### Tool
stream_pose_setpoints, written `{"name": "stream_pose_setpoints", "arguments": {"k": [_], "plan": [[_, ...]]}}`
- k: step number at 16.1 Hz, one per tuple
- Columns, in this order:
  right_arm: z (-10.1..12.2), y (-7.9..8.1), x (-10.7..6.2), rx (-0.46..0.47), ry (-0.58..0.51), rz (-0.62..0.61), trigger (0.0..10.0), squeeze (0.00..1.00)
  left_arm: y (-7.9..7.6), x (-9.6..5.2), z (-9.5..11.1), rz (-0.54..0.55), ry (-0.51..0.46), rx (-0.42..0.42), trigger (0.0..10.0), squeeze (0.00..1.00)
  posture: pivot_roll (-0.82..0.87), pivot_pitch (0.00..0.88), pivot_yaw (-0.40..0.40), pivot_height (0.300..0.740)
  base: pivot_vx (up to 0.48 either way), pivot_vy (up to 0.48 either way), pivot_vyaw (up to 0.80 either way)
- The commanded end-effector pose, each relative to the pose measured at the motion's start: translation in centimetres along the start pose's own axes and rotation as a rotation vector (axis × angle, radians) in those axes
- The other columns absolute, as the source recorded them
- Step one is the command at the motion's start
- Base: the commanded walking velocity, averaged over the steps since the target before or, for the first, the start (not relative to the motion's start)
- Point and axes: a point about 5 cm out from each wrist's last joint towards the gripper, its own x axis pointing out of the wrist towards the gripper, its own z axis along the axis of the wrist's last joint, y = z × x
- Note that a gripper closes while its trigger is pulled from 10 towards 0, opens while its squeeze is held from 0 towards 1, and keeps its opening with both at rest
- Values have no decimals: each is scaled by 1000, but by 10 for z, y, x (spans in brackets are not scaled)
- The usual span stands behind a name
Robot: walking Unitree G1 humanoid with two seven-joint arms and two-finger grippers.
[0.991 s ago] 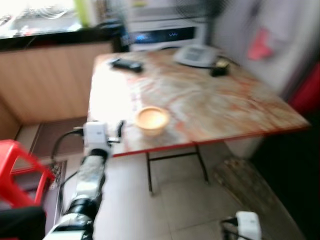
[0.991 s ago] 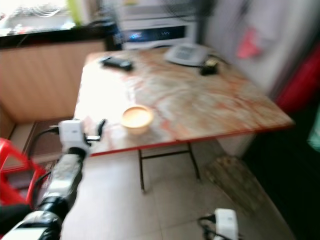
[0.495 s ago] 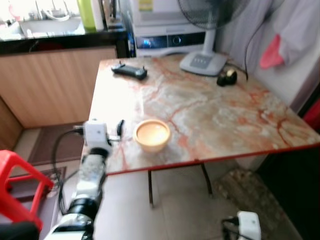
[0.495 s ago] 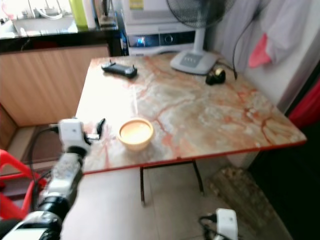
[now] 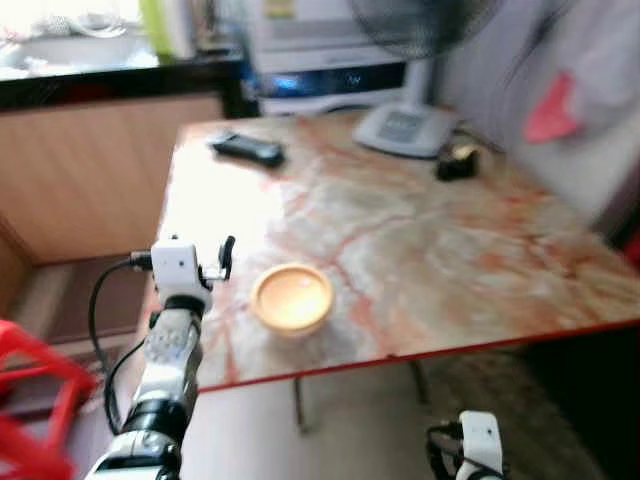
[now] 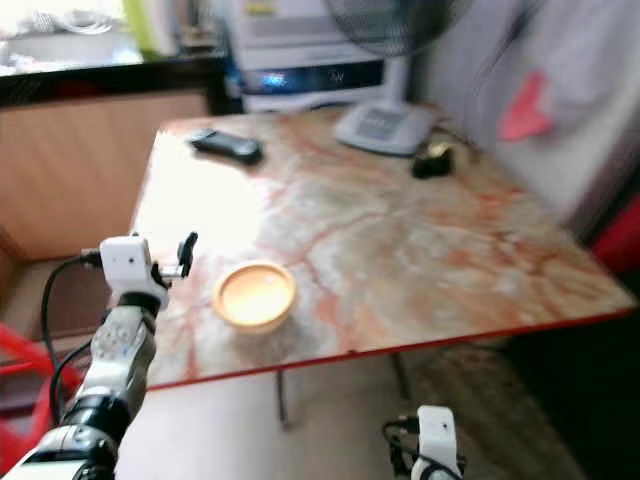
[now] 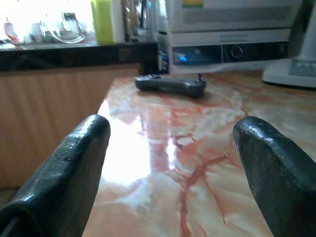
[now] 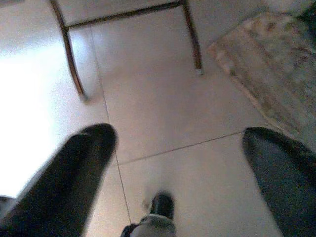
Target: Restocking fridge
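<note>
In the left eye view, a marble-patterned worktop (image 5: 420, 260) with a red edge spans the middle of the frame, and a small yellow bowl (image 5: 291, 298) sits on it at lower centre-left, near the front edge. A dark remote (image 5: 247, 149) lies toward the upper left of the worktop, a fan base (image 5: 405, 130) stands at the upper middle, and a small dark object (image 5: 456, 163) rests just right of that base. The left claw (image 5: 226, 256) is raised at the left of the frame, beside the bowl and apart from it, at the worktop's left edge; the right arm hangs low at the bottom right above the floor, and part of a red stool (image 5: 30, 380) shows at the lower left. The right eye view gives the same scene, blurred, with a white appliance (image 6: 300, 45) at the top centre behind the worktop. In the left wrist view, the left claw's two black fingers (image 7: 64, 173) stand wide apart, released and grasping nothing, with the remote lying beyond them at upper centre. In the right wrist view, the right claw (image 8: 177, 163) is also spread and empty, pointing down at the tiled floor (image 8: 163, 98), with metal legs (image 8: 190, 34) at the top and a mat (image 8: 266, 79) at the upper right.
</note>
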Motion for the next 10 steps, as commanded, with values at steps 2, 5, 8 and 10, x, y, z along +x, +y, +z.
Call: {"name": "stream_pose_setpoints", "arguments": {"k": [2,5,8,10], "plan": [[-10,-6,-3,0,36,-17,10000,0,-7,-2,0,-14,-9,-2,10000,0,48,0,12,740,0,0,0],[-10,-5,-3,1,34,-16,10000,0,-5,-4,-3,-1,12,-21,10000,0,47,0,13,740,0,0,0],[-11,-6,-3,-2,35,-16,10000,0,-20,-1,5,-49,-8,-148,10000,0,43,0,10,740,0,0,0],[-11,-6,-3,-2,35,-18,10000,0,-20,1,4,6,14,-296,10000,0,33,0,15,740,0,0,0]]}}
